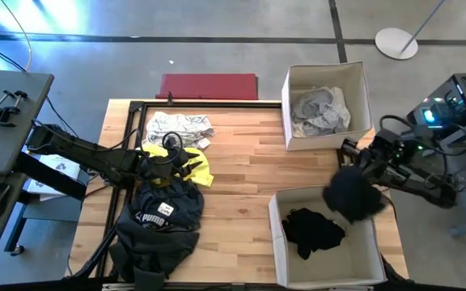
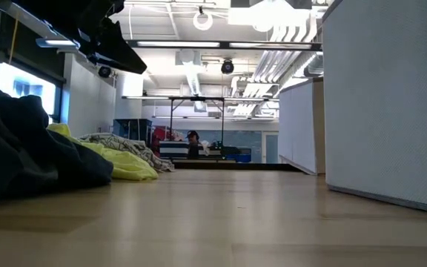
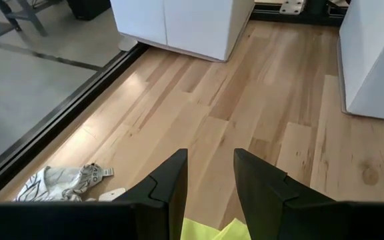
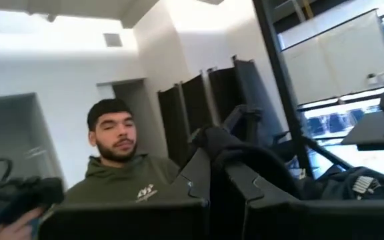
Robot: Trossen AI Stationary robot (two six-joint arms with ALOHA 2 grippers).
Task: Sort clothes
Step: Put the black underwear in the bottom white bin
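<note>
From above, the left gripper [image 1: 186,164] is reaching level over the neon yellow garment [image 1: 201,170] near the table's [image 1: 241,153] left side, fingers apart on nothing. The right gripper [image 1: 354,174] is clamping a black garment [image 1: 353,196] above the near box [image 1: 374,250]. Its wrist view is showing fingers [image 4: 202,175] pinching dark cloth.

The wooden tabletop [image 1: 241,153] carries two white cardboard boxes: one box [image 1: 366,101] stands at its far edge, the other box [image 1: 275,234] at its near edge. A flat red mat [image 1: 209,86] lies just behind the tabletop. In the right wrist view, a person in an olive hoodie [image 4: 122,183] sits in the room.
</note>
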